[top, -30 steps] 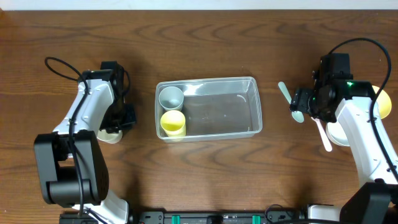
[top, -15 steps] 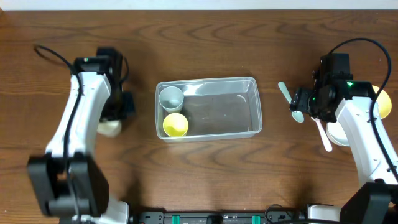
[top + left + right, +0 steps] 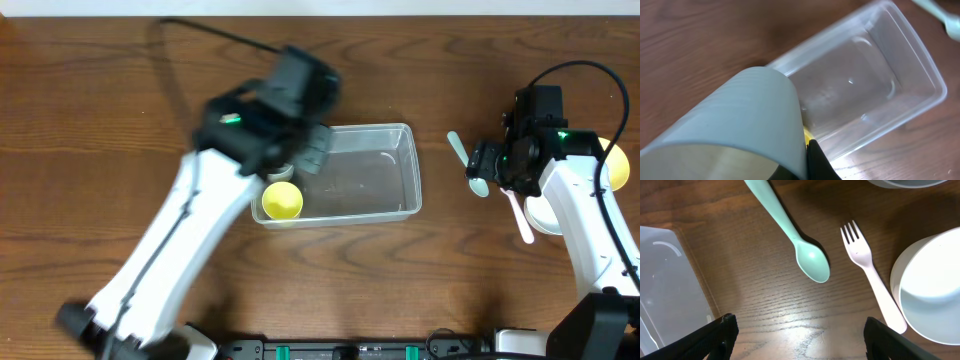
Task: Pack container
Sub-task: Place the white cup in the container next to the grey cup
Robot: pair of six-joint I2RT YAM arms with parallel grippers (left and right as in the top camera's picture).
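Centre of the overhead view, on the wooden desk (image 3: 60, 150), the clear plastic container (image 3: 370, 175) lies lengthwise. A yellow cup (image 3: 282, 200) stands upright in its lower-left corner. The left pincer (image 3: 308, 152), blurred, hangs over the container's left end, pinching a pale cup (image 3: 740, 125) that fills the lower left of the wrist view. At the right of the frame, the right pincer (image 3: 797, 330) is spread wide above the desk, just right of the container. Below it lie a mint spoon (image 3: 790, 225) and a white fork (image 3: 872, 275), side by side but apart. A white bowl (image 3: 932, 292) sits just right of the fork, and a yellow bowl (image 3: 622, 165) shows at the frame's right edge.
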